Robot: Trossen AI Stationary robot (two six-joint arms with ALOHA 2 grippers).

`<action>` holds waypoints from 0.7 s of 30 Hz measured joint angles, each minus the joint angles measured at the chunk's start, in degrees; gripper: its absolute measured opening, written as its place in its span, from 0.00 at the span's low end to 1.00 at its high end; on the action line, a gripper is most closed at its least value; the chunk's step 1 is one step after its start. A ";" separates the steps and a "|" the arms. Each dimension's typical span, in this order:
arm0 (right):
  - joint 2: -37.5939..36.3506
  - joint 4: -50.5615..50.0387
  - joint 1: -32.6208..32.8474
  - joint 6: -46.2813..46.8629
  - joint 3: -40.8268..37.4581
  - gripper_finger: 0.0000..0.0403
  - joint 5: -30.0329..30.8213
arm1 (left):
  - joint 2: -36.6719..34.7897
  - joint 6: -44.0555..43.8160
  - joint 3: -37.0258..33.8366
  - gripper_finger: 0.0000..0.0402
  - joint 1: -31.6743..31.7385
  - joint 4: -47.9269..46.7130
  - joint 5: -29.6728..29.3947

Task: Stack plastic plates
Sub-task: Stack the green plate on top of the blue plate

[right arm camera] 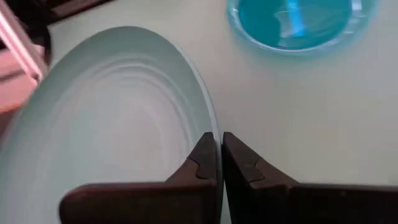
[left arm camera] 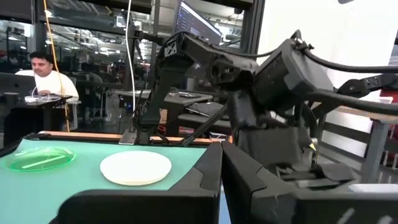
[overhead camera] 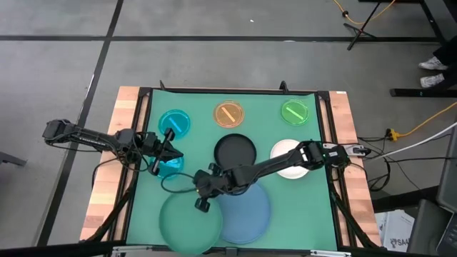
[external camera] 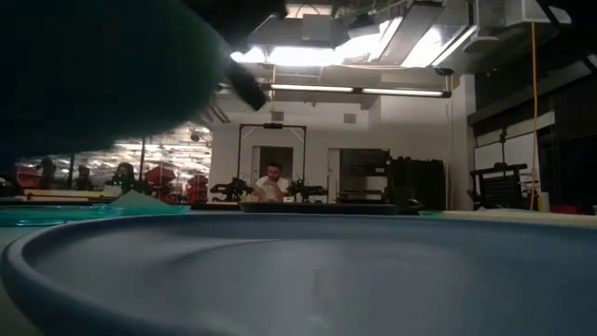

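Right pincer (overhead camera: 202, 202) pinches the dark green plate's (overhead camera: 187, 225) rim — left pincer (overhead camera: 170, 153), pressed together, over a cyan plate (overhead camera: 170, 167).

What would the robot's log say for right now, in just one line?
left claw: shut, by a cyan plate | right claw: shut, at rim of big green plate | blue plate: beside it

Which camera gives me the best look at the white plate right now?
The high view: the white plate lies at the mat's right, though the right arm crosses part of it. The left wrist view shows it whole but at a flat angle, beside a light green plate. The low and right wrist views don't show it.
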 joint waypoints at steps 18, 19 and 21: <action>-8.43 -26.58 4.26 5.86 0.09 0.00 13.85 | 0.00 -0.04 0.00 0.01 0.00 -0.13 -0.04; -8.78 -29.05 4.70 7.40 0.05 0.00 15.07 | 0.00 -0.03 0.00 0.01 0.00 -0.23 -0.11; -9.90 -32.43 5.63 9.97 0.02 0.00 16.54 | 0.00 0.00 0.00 0.01 0.00 -0.27 -0.35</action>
